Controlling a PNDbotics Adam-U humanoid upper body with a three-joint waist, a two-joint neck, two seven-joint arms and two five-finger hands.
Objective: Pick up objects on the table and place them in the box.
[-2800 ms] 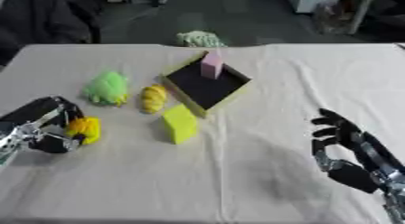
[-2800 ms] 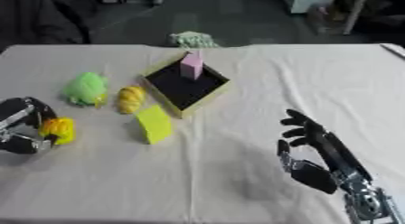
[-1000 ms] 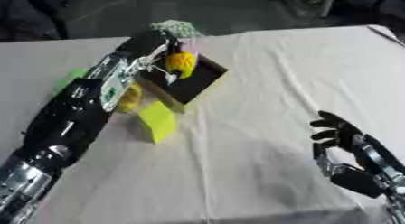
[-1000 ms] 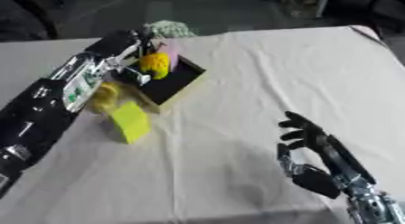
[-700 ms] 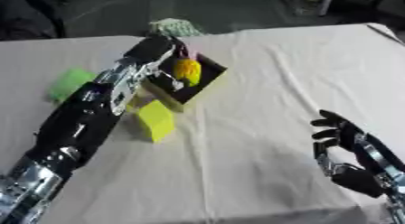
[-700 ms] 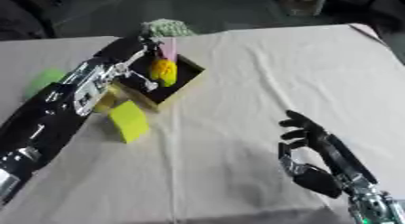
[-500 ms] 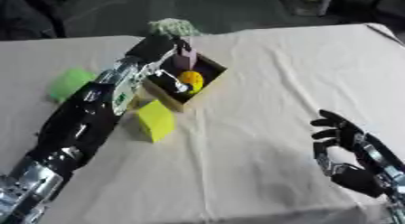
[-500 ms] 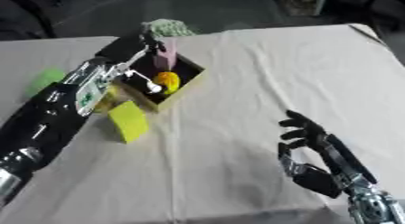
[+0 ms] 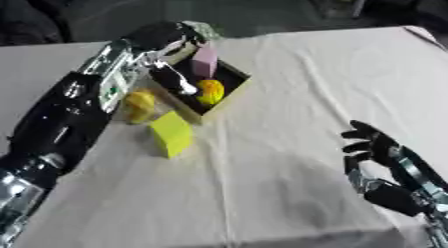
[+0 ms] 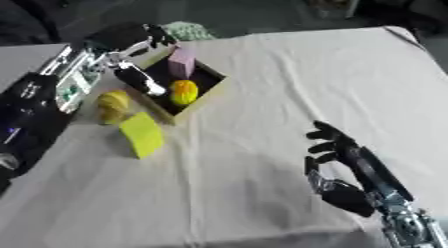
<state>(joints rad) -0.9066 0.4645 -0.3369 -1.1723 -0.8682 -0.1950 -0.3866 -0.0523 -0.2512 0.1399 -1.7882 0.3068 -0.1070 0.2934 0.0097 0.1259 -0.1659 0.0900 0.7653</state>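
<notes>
Yellow block (image 9: 172, 133) and yellow toy (image 9: 139, 105) lie beside the box (image 9: 229, 92).

The yellow-orange toy (image 9: 209, 92) now lies in the box (image 9: 229, 93), released by the left hand (image 9: 166, 39).

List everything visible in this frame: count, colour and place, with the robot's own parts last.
Box: one, tan walls, dark inside, far left of table.
Pink block: one, upright in the box.
Yellow-orange toy: one, lying in the box.
Yellow lumpy toy: one, on the cloth left of the box.
Yellow-green block: one, in front of the box.
Pale green thing: one, beyond the box.
Tablecloth: one, white.
Left hand: black, over the box's far corner.
Right hand: black, open, lower right.
</notes>
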